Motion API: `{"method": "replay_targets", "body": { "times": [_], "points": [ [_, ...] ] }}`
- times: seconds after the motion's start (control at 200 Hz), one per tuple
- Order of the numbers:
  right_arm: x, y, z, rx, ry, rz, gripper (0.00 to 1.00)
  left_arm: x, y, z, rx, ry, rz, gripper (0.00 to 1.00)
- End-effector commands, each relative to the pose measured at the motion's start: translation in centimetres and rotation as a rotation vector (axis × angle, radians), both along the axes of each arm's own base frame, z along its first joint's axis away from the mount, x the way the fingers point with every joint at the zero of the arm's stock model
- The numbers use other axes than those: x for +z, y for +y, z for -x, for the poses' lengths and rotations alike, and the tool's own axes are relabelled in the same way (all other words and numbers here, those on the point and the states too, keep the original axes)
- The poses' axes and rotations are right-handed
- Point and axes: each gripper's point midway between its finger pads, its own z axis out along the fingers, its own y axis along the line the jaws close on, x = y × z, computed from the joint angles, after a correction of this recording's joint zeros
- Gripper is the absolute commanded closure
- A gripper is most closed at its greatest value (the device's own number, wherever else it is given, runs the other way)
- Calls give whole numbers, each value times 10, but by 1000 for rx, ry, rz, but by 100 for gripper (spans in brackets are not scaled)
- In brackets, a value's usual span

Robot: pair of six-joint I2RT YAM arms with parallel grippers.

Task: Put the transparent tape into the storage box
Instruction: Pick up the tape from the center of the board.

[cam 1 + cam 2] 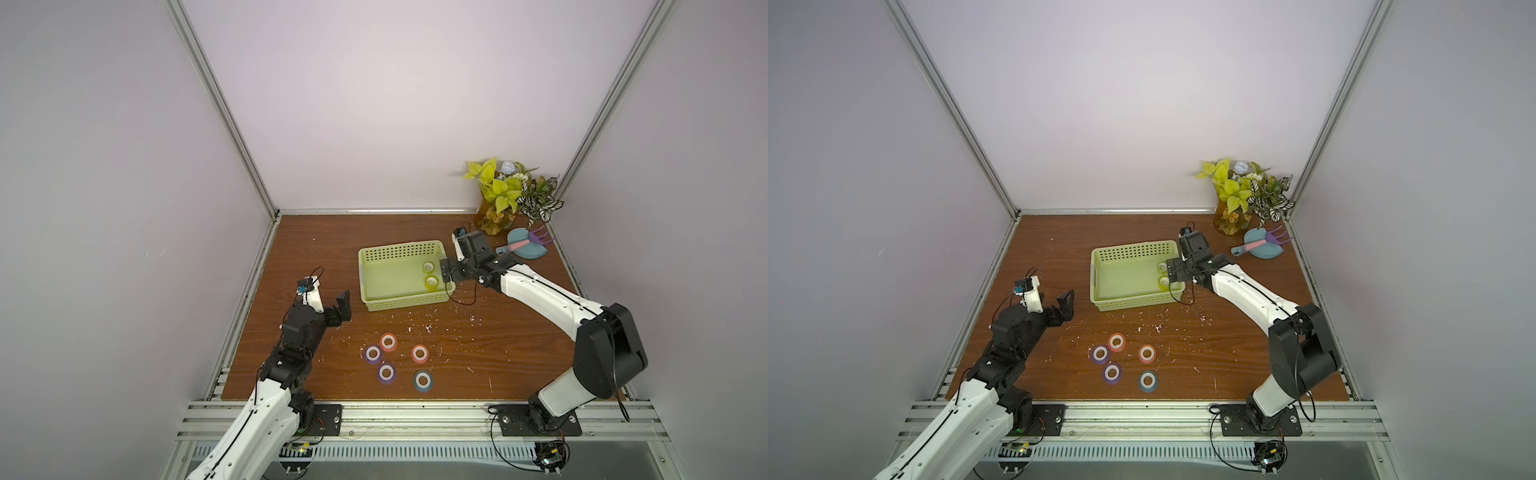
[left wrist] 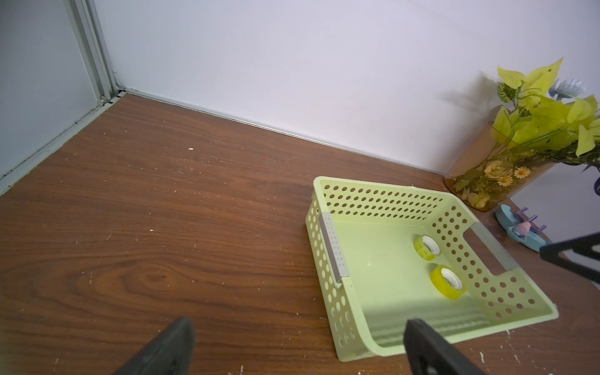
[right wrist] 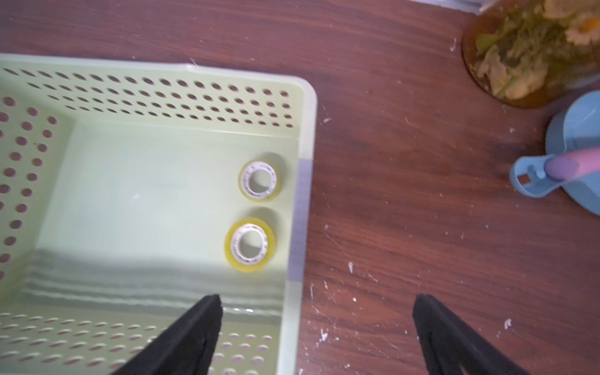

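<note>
The tabletop (image 1: 316, 257) carries the storage box (image 1: 399, 249). The right gripper (image 3: 316, 302) hangs spread and empty astride its right-hand wall, and the left gripper (image 2: 300, 324), likewise wide and empty, waits off the box's opposite end. The risk, I judge, is a finger catching that wall and dragging the box. The yellow rolls (image 3: 244, 180) (image 3: 231, 244) lie inside by that wall. The purple rolls (image 1: 373, 360) (image 1: 386, 380), orange-red rolls (image 1: 388, 349) (image 1: 419, 360) and blue-teal roll (image 1: 423, 388) cluster on the tabletop nearer the robot — a broad grab could nudge a neighbour. Every roll lies flat — hole upward, axis vertical.
</note>
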Motion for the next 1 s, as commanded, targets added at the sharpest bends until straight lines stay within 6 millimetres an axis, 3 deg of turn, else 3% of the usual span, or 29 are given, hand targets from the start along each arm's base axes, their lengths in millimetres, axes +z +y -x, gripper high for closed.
{"method": "replay_targets", "body": {
  "times": [0.0,0.195,0.48,0.676,0.996],
  "points": [
    [19,-9,1,-37,-121,-98,1,-3,-6,4,-21,70,27,1],
    [10,-34,24,-79,-219,-151,1,-13,-23,6,-68,191,14,1],
    [13,-37,61,3,-441,-312,1,-34,-41,15,-123,373,24,1],
    [17,-54,68,-64,-509,-333,1,-44,-63,27,-182,452,-8,1],
    [20,-64,71,-103,-531,-311,1,-69,-92,53,-266,618,-131,1]
  ]
}}
